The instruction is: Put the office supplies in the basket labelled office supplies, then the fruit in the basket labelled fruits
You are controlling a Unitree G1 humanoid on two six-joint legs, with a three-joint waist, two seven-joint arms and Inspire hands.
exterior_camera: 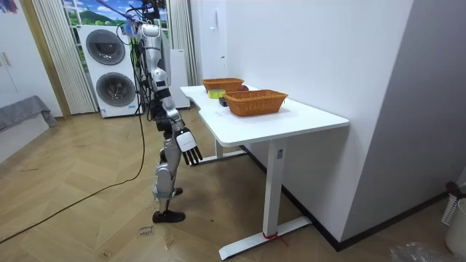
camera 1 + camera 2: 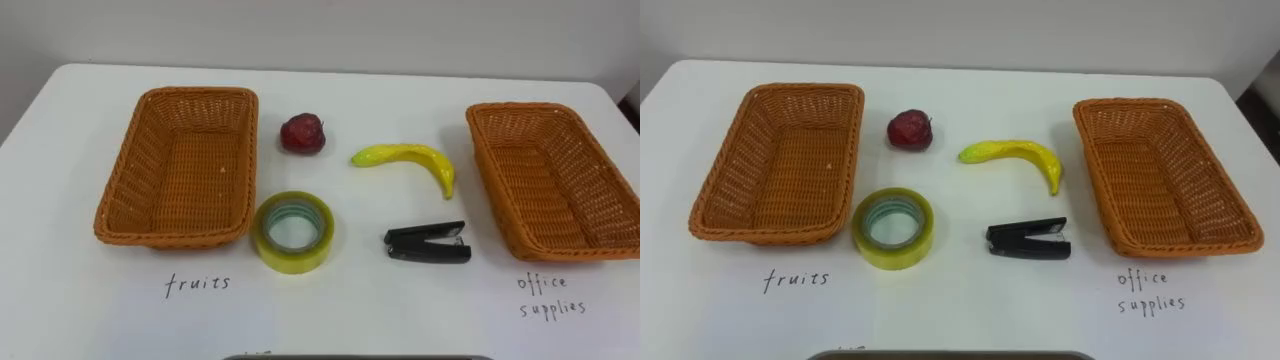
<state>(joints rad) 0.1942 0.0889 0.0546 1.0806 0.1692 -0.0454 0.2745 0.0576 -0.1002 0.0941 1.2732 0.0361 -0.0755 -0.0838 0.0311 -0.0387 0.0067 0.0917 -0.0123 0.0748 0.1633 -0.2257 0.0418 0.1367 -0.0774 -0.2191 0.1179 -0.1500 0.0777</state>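
On the white table (image 2: 400, 310) a wicker basket (image 2: 118, 195) stands at the left, marked for fruit by handwriting on the tabletop. A second wicker basket (image 2: 484, 160) at the right is marked for office supplies. Both hold nothing. Between them lie a dark red apple (image 2: 302, 133), a yellow banana (image 2: 405, 157), a yellowish tape roll (image 2: 262, 240) and a black stapler (image 2: 427, 243). In the room view I stand at the table's long side, and my right hand (image 1: 188, 145) hangs open beside my thigh, below the tabletop.
The wall runs close behind the table's far edge. The table's front strip before the tape and stapler is bare. In the room view two stacked washing machines (image 1: 109, 73) stand behind me, with open wooden floor around.
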